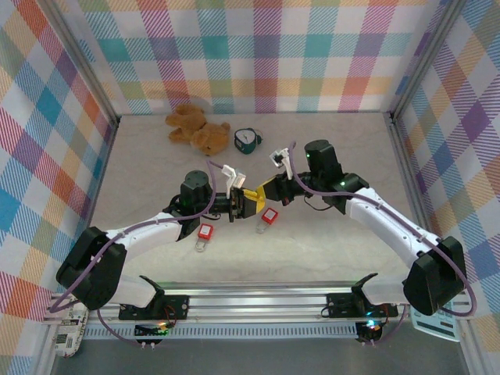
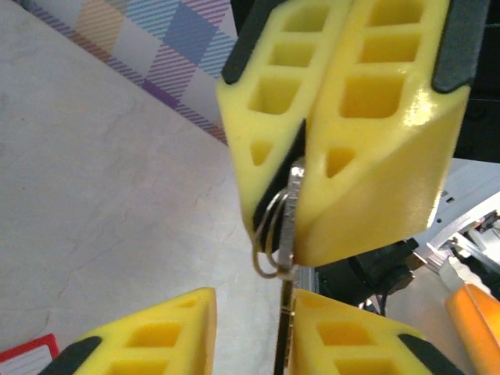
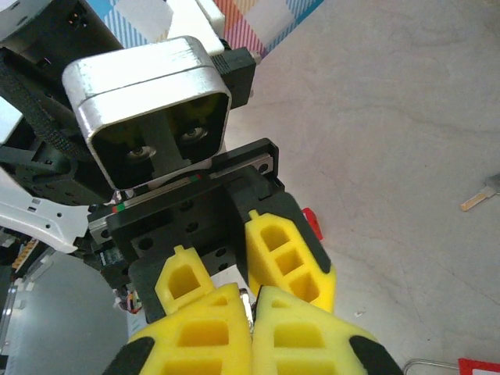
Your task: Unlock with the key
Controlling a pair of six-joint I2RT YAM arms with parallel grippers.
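While the key (image 2: 289, 226) is pinched between the closed fingers of the right tool (image 3: 251, 295), held up above the middle of the surface (image 1: 312, 258), the left tool (image 2: 251, 301) is seen partly open below it, its fingers standing apart with nothing clamped. The slim lower part of the key runs down close along one of those fingers; whether it touches cannot be told. A thin wire ring (image 2: 264, 234) hangs beside the key.

The step in hand is judged to be a hand-over of the key between the two tools, with the unlocking itself not yet begun. Both red padlocks lie flat and unheld: the nearer padlock (image 1: 269, 216) just beside the meeting tools, the second padlock (image 1: 206, 232) beside the left arm.

For the next move, the left tool would need to be drawn clear without the key being knocked askew, and a padlock would need to be steadied so that the key can be lined up with its keyhole, which is too small to be made out. Little slack is seen between the four fingers, so a withdrawal is best made straight back.

Open room is offered on the right and toward the near rail (image 1: 258, 301). The toy bear (image 1: 194, 127) and small clock (image 1: 248, 140) sit well apart near the far wall, and the checked side walls are well away.
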